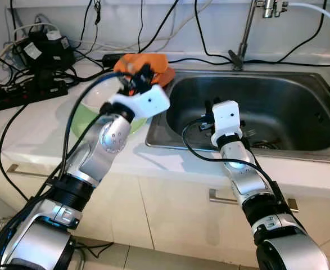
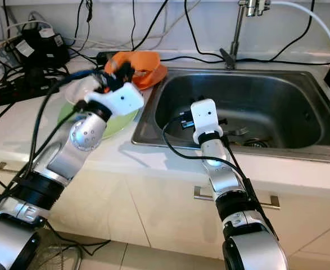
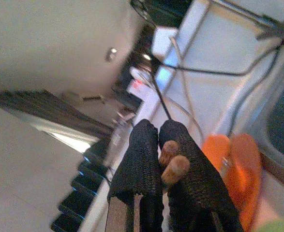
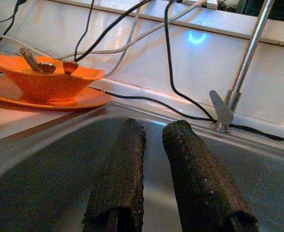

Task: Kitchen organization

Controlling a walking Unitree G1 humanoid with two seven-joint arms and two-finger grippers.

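Note:
My left gripper (image 3: 158, 128) is shut on two thin wooden sticks (image 3: 173, 162), likely chopsticks, whose round ends poke out between the fingers. It hovers over the counter beside an orange bowl (image 1: 160, 64) on an orange plate (image 4: 79, 99). The bowl (image 4: 50, 79) has a few utensils resting in it. A green plate (image 1: 86, 121) lies under the left wrist, with a white bowl (image 1: 100, 93) on it. My right gripper (image 4: 154, 128) is held level above the steel sink (image 1: 277, 101), fingers slightly apart with nothing between them. Metal cutlery (image 2: 240, 132) lies on the sink floor.
A faucet (image 1: 246, 34) rises behind the sink. Black power strips (image 1: 24, 93) and tangled cables crowd the counter's far left and back wall. Cabinet doors with handles (image 1: 221, 197) sit below the counter edge.

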